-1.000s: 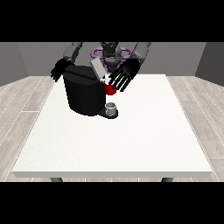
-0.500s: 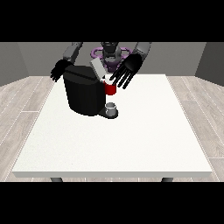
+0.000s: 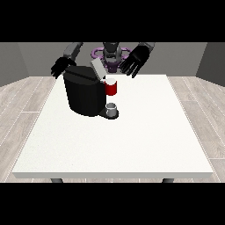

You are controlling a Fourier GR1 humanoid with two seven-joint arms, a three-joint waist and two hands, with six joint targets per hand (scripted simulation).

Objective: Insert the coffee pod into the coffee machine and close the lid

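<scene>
A black coffee machine (image 3: 84, 94) stands on the white table (image 3: 132, 132), left of middle toward the back. Its grey lid (image 3: 97, 69) is tilted up at the top. A red thing at the machine (image 3: 111, 87) sits on its right side. Below that, a small grey thing (image 3: 112, 108) rests on the machine's base. The hand at the view's right (image 3: 135, 61) hovers above and right of the machine with fingers spread and straight, holding nothing. The hand at the view's left (image 3: 59, 67) hangs behind the machine's upper left corner, fingers relaxed downward.
The robot's torso (image 3: 111, 53) stands behind the table's far edge. Bare table surface stretches in front of and to the right of the machine. Wood-look floor surrounds the table.
The hand at the view's right has risen and drawn back to the right, away from the red thing at the machine. The other hand has barely moved.
</scene>
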